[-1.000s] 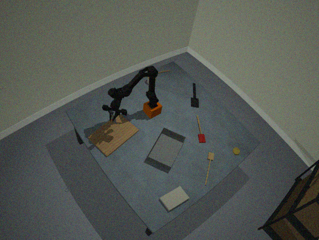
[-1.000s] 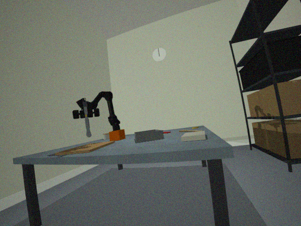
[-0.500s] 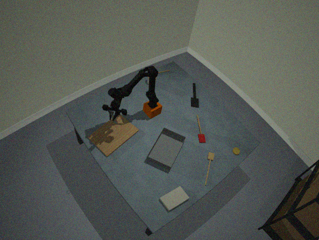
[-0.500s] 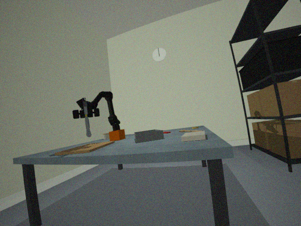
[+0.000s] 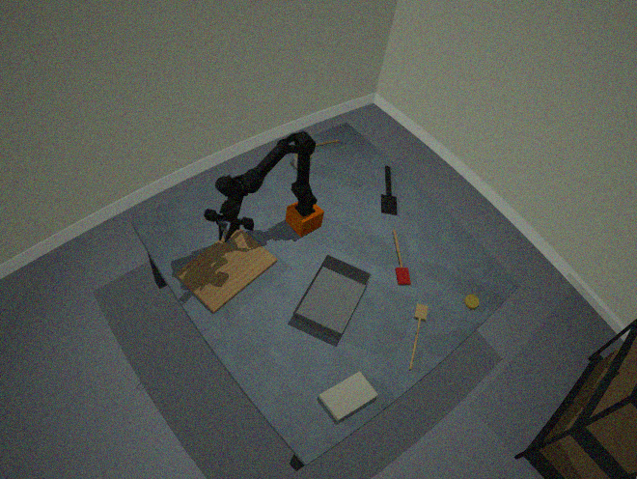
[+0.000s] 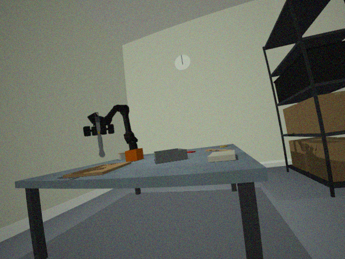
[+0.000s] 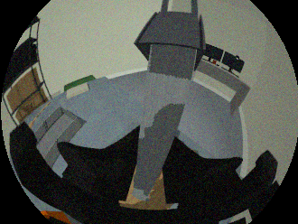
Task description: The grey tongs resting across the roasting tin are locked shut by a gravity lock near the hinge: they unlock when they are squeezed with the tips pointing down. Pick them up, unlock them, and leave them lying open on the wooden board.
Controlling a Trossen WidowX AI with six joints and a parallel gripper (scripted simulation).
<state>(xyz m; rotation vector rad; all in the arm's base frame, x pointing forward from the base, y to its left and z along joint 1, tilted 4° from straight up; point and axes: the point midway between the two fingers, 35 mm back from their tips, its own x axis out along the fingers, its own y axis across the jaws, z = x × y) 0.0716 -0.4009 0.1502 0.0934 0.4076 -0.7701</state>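
Blue-grey table [image 5: 267, 329] [image 6: 167, 178] | grey tongs [image 6: 100, 144] [image 7: 159, 144] clamped in end effector [image 5: 229, 226] [image 6: 98, 130] [image 7: 152, 127], hanging near-upright, above tabletop

Storeroom or workshop, judging by boxes on metal shelving [image 5: 579, 430] [image 6: 320, 117].

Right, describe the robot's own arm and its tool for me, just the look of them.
The arm is matte black, built of slim links with chunky rounded joints. The tool is black too, with blocky parts sticking out either side. No markings or cables can be made out.
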